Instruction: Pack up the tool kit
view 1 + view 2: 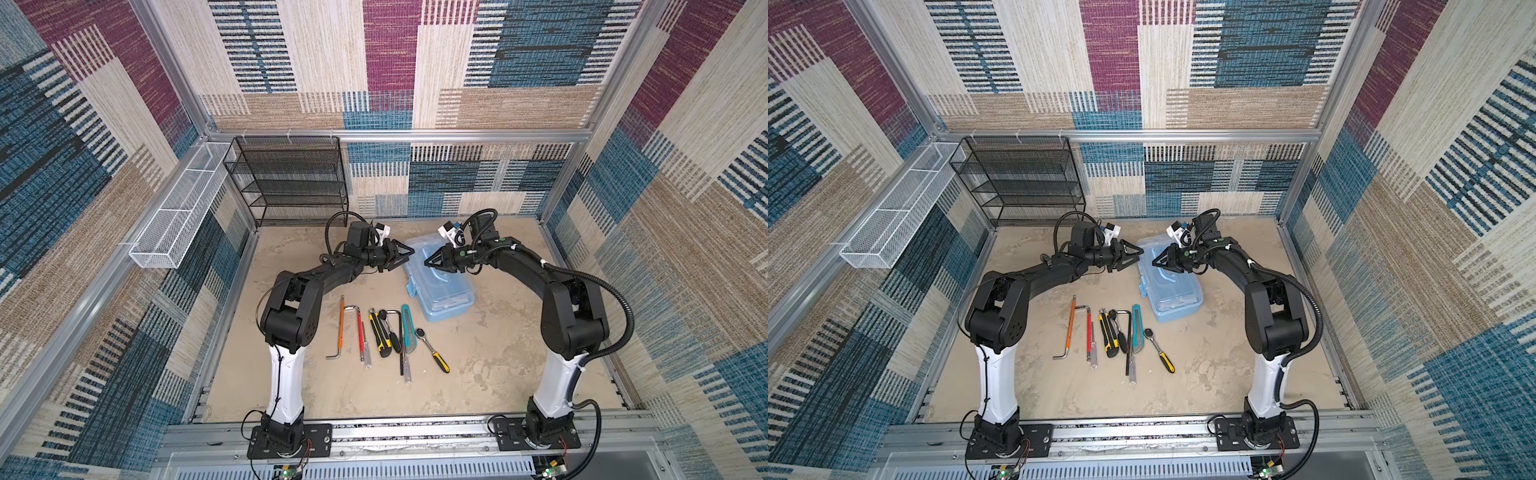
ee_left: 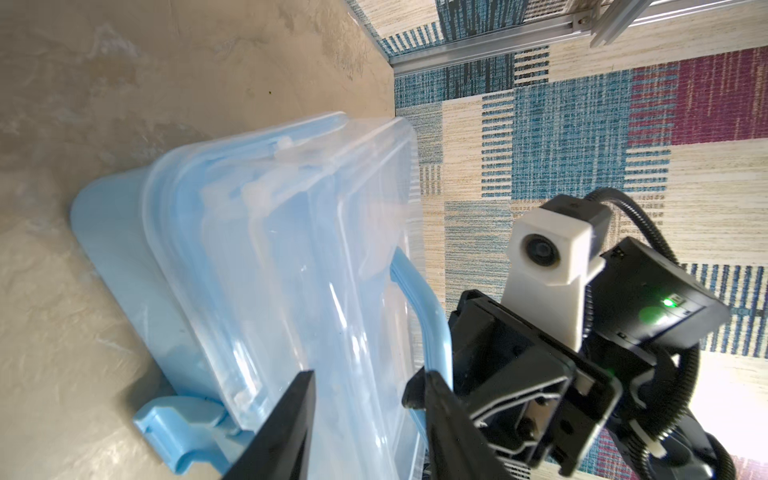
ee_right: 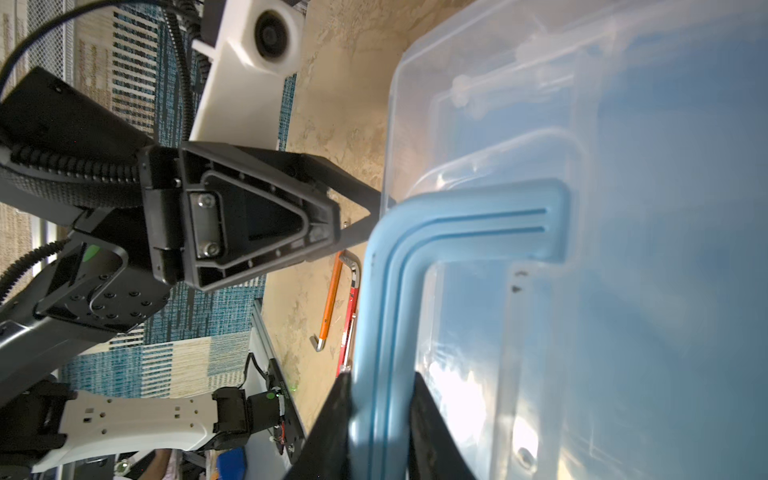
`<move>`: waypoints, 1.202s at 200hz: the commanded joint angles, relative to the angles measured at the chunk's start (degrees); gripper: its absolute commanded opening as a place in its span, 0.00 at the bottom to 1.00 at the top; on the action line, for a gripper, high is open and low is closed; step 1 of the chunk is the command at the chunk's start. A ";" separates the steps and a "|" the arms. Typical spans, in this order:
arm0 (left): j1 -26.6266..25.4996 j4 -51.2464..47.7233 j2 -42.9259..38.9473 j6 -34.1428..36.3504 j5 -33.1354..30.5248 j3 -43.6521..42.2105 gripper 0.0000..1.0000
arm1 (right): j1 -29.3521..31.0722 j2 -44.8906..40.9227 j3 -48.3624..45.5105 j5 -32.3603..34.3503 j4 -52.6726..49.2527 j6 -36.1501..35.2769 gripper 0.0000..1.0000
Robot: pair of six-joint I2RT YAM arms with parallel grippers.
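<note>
Case (image 1: 446, 301) of light-blue plastic sat on the bench (image 1: 498, 357) right of centre, just behind a row of loose tools (image 1: 381, 332), right jaws clamped on its blue handle (image 3: 386, 291), left jaws apart at its lid edge, black mesh rack (image 1: 291, 178) well behind.

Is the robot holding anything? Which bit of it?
The right gripper pinches the blue C-shaped handle of the light-blue plastic case, on its long bar. The left gripper straddles the edge of the transparent lid; grip unclear.

Blues and stripes
Light-blue plastic case (image 1: 446, 311), transparent lid (image 1: 451, 286), blue C-shaped handle (image 3: 469, 224); orange-sleeved hex key (image 1: 340, 320) at its eight o'clock; wall panels (image 1: 540, 54) striped blue, magenta, beige.
</note>
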 commanded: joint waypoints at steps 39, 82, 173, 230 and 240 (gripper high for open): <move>1.71 2.91 -3.90 -0.49 1.07 -3.73 0.48 | -0.80 -1.56 -1.91 -6.81 15.23 9.18 0.14; 2.18 4.33 -7.44 -0.87 1.12 -7.80 0.48 | -0.86 -2.81 -4.19 -9.11 24.45 15.64 0.13; 1.17 15.53 -9.47 -8.71 2.04 -13.96 0.48 | -1.30 -4.33 -10.25 -11.13 37.73 24.85 0.13; -0.16 23.47 -6.54 -13.76 2.14 -13.48 0.49 | -2.00 -5.19 -13.19 -12.30 43.96 29.13 0.12; -0.18 23.16 -6.79 -13.38 1.71 -13.80 0.49 | -2.24 -5.45 -13.21 -12.36 44.01 29.23 0.13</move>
